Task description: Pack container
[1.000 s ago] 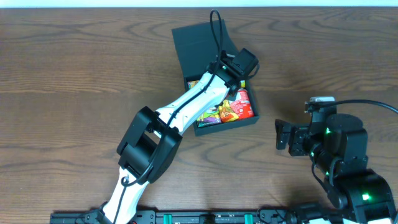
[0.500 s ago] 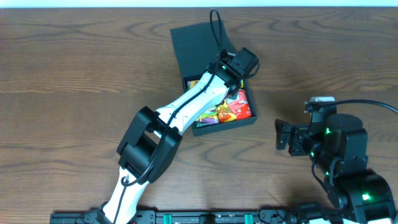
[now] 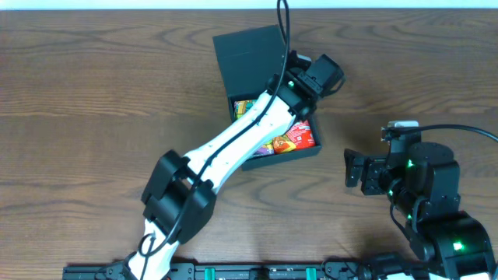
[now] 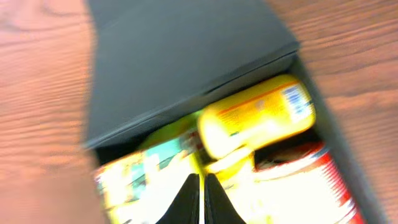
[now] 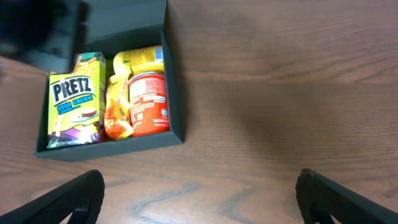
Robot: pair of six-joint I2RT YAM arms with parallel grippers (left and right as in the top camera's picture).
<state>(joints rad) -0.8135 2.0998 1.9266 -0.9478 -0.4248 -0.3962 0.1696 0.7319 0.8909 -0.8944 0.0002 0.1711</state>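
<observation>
Dark wood-grain surface (image 3: 78,117) with the matte dark teal-grey square cardboard container (image 3: 288,158) near its middle, its flat hinged lid (image 3: 245,54) thrown back on the far side.

Left tool (image 4: 199,186), pinched shut on nothing, hovers over the container's far right corner. The lid lies just beyond it, with the hinge line running left to right, so the left arm looks the nearer for closing. Right tool (image 3: 352,169), spread wide and empty, sits well apart to the right. Inside: yellow Pretz carton (image 5: 74,109), orange crinkled packet (image 5: 118,112), red-orange cylindrical can (image 5: 149,102), yellow packet (image 5: 144,59).
</observation>
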